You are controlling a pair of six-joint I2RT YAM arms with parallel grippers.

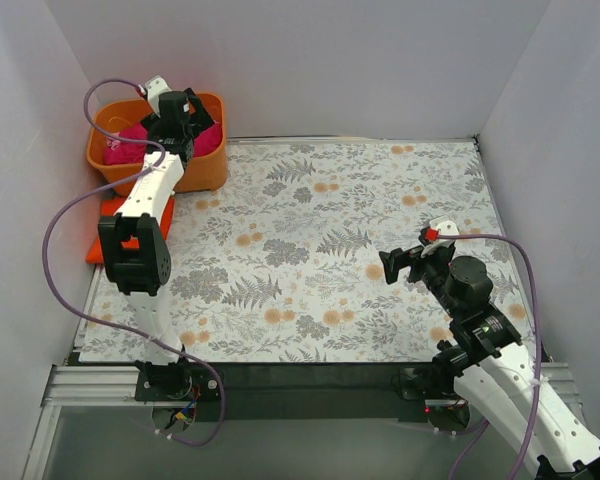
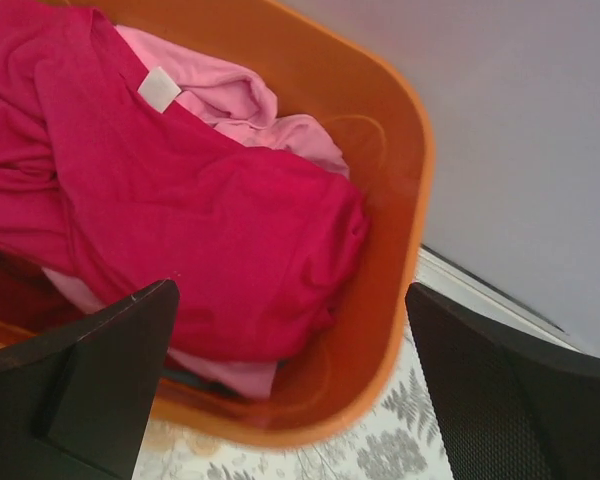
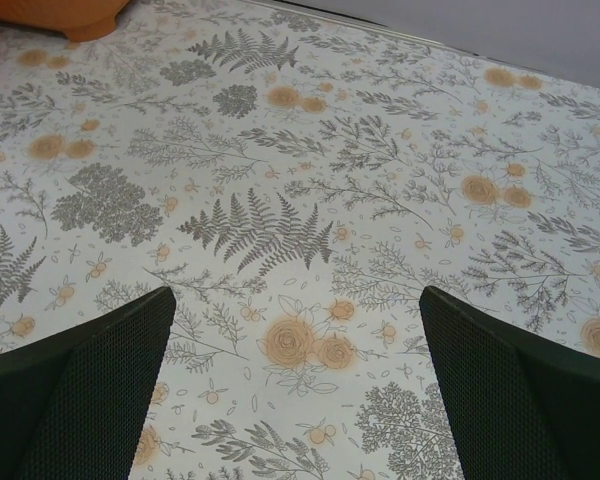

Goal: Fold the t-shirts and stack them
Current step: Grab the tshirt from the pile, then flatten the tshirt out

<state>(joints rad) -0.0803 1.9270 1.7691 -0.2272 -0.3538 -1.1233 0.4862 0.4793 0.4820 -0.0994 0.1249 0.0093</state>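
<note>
Wide open and empty, the left arm's fingers (image 2: 80,390) hang above the magenta-red cloth t-shirt (image 2: 210,210) in the orange plastic tub (image 2: 400,200), upper left.

top: overhead, far | left wrist: tub (image 2: 405,150), close | right wrist: table (image 3: 330,150), low

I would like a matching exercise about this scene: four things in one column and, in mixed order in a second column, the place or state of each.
Column one
1. magenta-red t-shirt
2. pale pink t-shirt
3. orange tub
4. right gripper

Column two
A. open, above the flowered tablecloth
B. at the far left corner of the tablecloth
C. on top of the pile in the tub
D. in the tub, partly under another shirt

Pairs: 1-C, 2-D, 3-B, 4-A
</note>
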